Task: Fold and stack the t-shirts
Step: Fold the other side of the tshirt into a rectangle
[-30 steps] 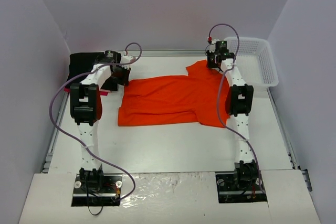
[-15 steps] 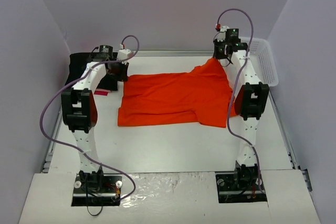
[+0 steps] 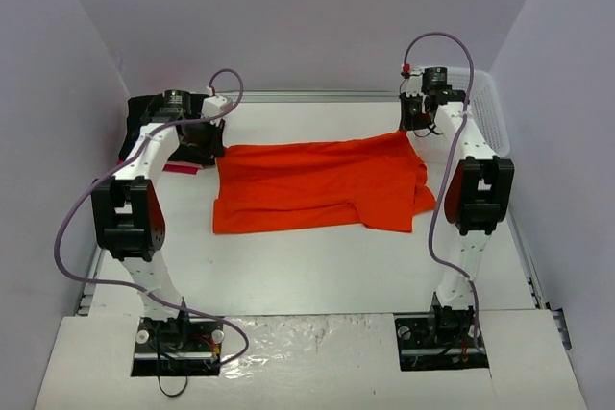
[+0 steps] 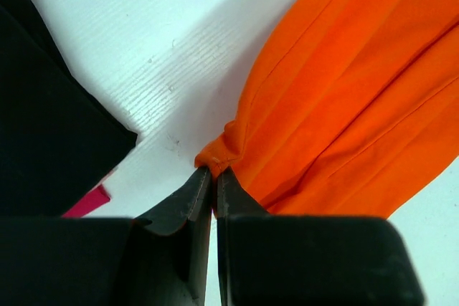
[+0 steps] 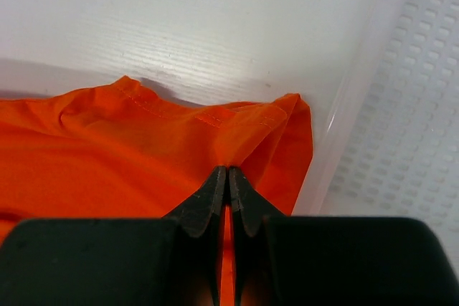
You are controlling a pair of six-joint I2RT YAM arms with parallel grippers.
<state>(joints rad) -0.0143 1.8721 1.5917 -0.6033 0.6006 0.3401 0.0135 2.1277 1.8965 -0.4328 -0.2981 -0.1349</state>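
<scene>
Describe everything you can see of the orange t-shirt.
The orange t-shirt is bright, thin, soft cloth with stitched hems. It is spread wide across the middle of the white table, creased lengthwise, with a sleeve at its near right corner. Its far edge is stretched between the left tool and the right tool, each shut on a far corner. It lies apart from the black shirt.

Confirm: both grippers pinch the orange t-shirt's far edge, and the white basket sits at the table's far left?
No: the top view shows the white basket at the far right. Left gripper and right gripper do pinch the orange t-shirt.
</scene>
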